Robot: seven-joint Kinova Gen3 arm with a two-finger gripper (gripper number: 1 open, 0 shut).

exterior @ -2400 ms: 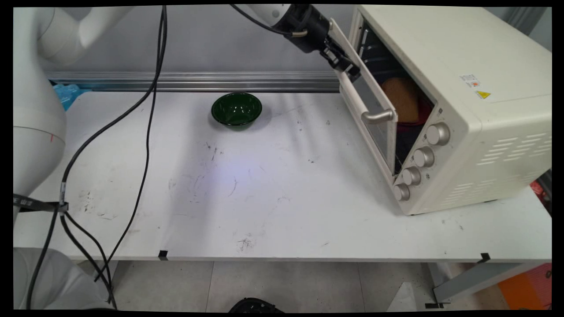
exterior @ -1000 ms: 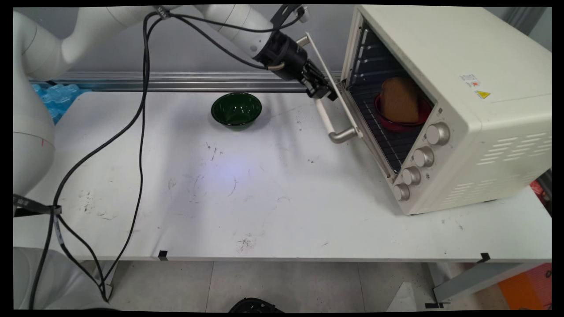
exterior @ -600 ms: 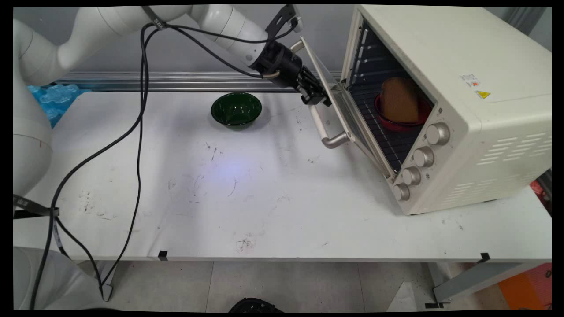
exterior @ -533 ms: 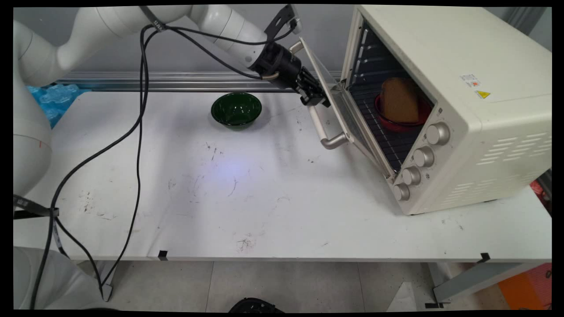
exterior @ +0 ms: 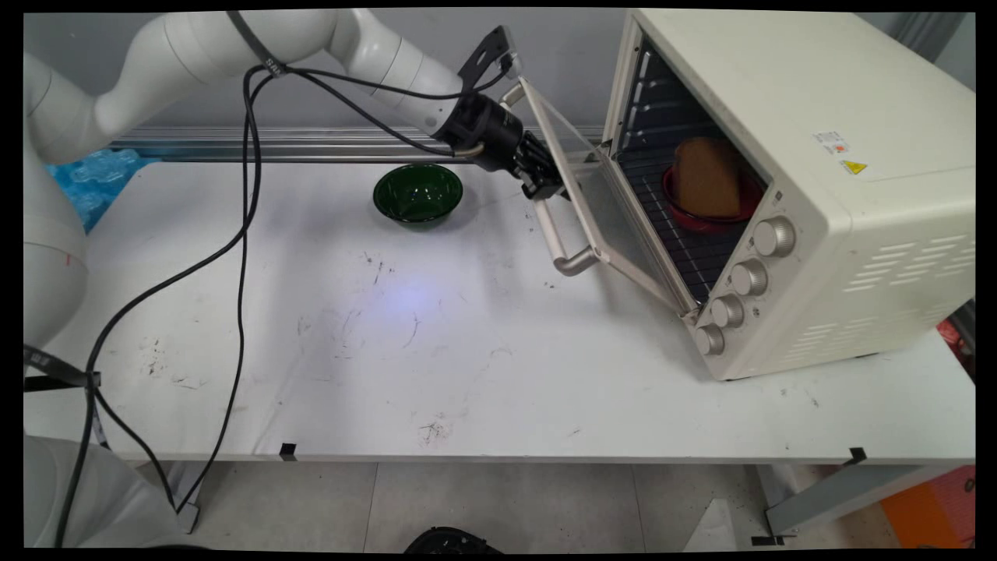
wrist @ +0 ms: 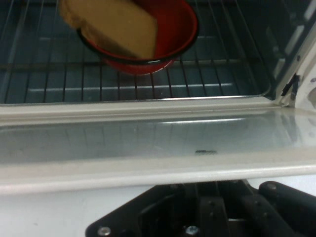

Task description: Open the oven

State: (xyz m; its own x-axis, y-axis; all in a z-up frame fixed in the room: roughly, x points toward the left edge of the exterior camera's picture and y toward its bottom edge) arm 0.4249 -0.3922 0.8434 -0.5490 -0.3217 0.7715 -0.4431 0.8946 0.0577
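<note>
Gripper (exterior: 550, 187) is at the oven door's handle (exterior: 554, 234); fingers are closed. Oven door (exterior: 604, 202) hangs half open, its handle's long axis running near to far, facing left. Oven (exterior: 787, 179) stands on the counter's (exterior: 467, 351) right. Hand view and main view both show the rack (wrist: 148, 81) beneath the red bowl (wrist: 173, 39) with bread (wrist: 113, 22).

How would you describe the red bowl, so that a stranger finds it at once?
Find the cream oven on the table's right side, its door partly open. On the wire rack inside sits the red bowl, holding a slice of bread; the green bowl is empty, on the table.
</note>
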